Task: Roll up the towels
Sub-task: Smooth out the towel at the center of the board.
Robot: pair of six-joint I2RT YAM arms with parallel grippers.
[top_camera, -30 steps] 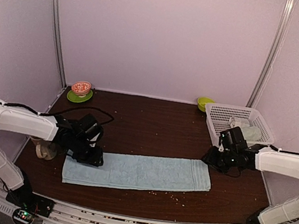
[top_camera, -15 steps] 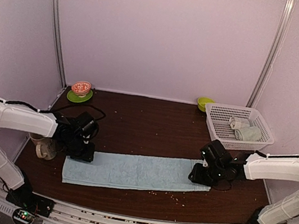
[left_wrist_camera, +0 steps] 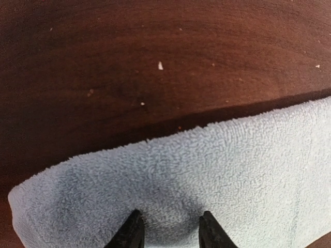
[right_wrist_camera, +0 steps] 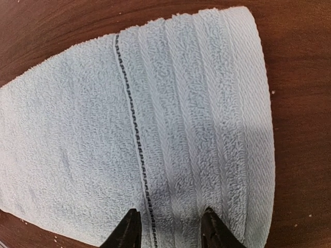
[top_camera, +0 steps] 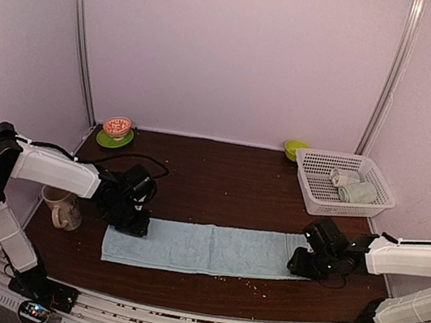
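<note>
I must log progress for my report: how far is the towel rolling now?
Done: two rolled towels lie in the white basket. In hand: the light blue towel lies flat as a long strip, the left gripper on its left end, the right gripper on its right end. Left: it shows no roll yet.

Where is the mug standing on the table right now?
In the top view, the mug stands near the left edge of the table, just left of the light blue towel and the left gripper on its end.
</note>
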